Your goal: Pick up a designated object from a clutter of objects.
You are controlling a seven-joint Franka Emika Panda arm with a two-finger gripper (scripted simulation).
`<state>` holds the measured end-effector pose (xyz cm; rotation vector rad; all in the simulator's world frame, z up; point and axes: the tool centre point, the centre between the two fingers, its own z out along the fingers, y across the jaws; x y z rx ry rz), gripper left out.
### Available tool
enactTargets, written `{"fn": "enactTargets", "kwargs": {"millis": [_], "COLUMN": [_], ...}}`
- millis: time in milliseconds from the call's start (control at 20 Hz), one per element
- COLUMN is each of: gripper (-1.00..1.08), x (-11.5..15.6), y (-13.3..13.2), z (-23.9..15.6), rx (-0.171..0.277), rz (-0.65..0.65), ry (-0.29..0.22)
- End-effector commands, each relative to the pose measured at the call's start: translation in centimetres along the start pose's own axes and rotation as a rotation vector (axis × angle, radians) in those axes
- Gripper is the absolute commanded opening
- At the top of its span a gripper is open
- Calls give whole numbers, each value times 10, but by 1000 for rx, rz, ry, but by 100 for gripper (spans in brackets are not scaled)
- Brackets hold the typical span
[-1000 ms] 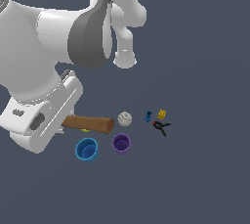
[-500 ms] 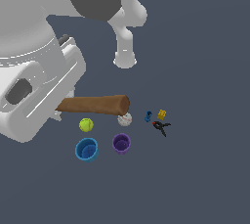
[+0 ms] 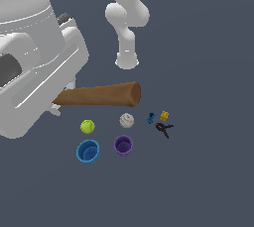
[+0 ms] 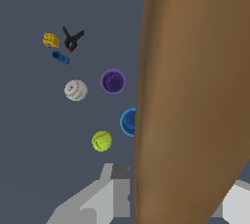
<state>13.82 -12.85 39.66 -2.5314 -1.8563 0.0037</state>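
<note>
Held baseball bat aloft by brown handle, tool pinching it. Below on worktop: tennis ball, baseball, blue cup, purple cup, clamp.

Brown-handled baseball bat is level above the clutter.

- baseball bat: one end hidden behind the arm's white body in exterior view; only the brown barrel shows
- wrist view: bat cut off by the frame edges
- blue cup half hidden behind bat
- gripper: fingertips hidden, jaw state unclear
- blue block, yellow block, clamp: too small for detail
</note>
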Motion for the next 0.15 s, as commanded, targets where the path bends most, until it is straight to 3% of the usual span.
{"fn": "enactTargets", "kwargs": {"millis": [0, 100], "gripper": [-100, -100], "x": [1, 1], "y": [1, 1], "z": [-5, -6], "rx": [-3, -3], "rz": [0, 0], "ry": [0, 0]}}
